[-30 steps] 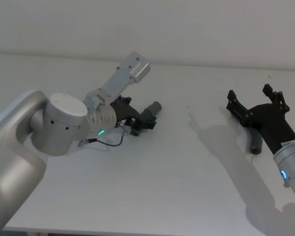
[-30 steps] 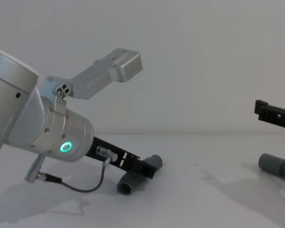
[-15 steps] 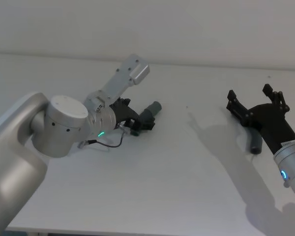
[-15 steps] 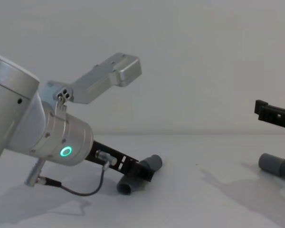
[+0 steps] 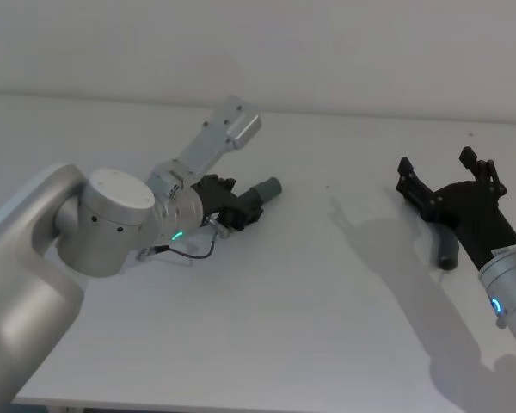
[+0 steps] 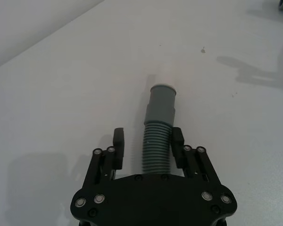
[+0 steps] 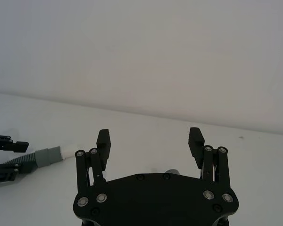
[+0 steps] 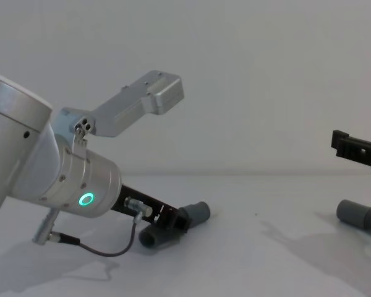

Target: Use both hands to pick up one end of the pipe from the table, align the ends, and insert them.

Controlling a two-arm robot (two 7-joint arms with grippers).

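One ribbed dark grey pipe [image 6: 155, 148] lies on the white table [image 5: 310, 292], its smooth grey cuff end [image 6: 161, 104] pointing away from my left gripper [image 6: 148, 140]. That gripper [image 5: 246, 205] straddles the ribbed part low over the table, partly closed. One finger touches the hose and a gap stays on the other side. At the right, a second pipe [image 5: 447, 249] lies under my right gripper [image 5: 439, 163], which hovers wide open above it. The chest view shows that pipe's grey cuff [image 8: 358, 215].
The left wrist camera bracket [image 5: 228, 129] sticks up behind the left gripper. A thin black cable [image 8: 105, 246] hangs in a loop under the left wrist. The pale wall [image 5: 327, 52] stands behind the table's far edge.
My left gripper's fingers have narrowed around the pipe, and the hose has shifted a little between them. The right arm has not moved.
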